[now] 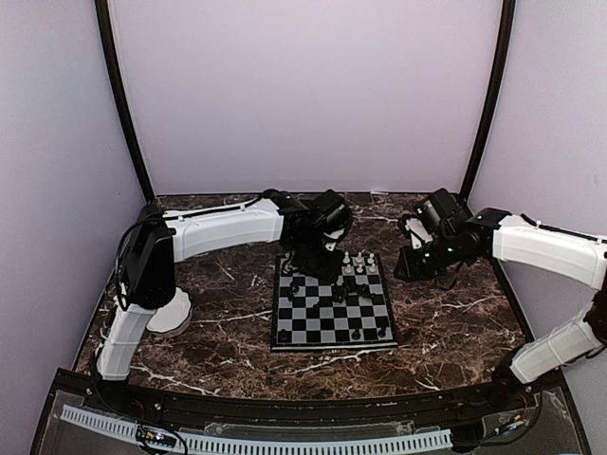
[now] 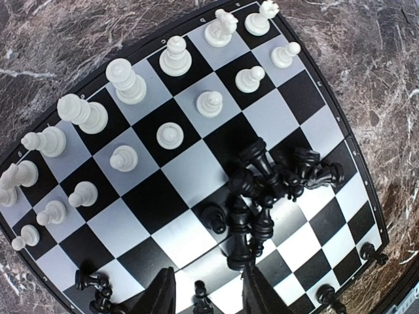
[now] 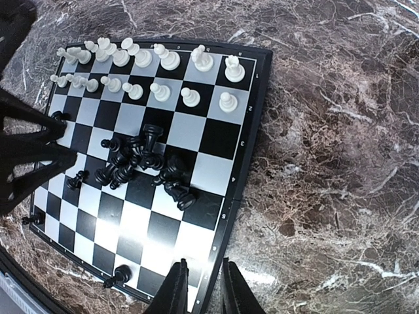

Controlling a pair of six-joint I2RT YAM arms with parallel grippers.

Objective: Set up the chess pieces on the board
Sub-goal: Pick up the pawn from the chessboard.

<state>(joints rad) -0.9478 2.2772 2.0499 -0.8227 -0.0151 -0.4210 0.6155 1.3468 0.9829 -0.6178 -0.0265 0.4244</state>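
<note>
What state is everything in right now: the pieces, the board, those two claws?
Board, lying flat on the marble table.
White pieces, standing in two rows along one edge of it.
Black pieces, mostly tumbled in a heap mid-board, a few apart near the edges.
Left gripper, open above a lone black piece.
Right gripper, slightly open, empty.

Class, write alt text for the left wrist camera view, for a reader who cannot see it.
A chessboard seen from above: white pieces stand in two rows along its upper-left edge, while black pieces lie heaped near the middle. At the bottom edge, the left gripper has its fingers apart around one small black piece.
</note>
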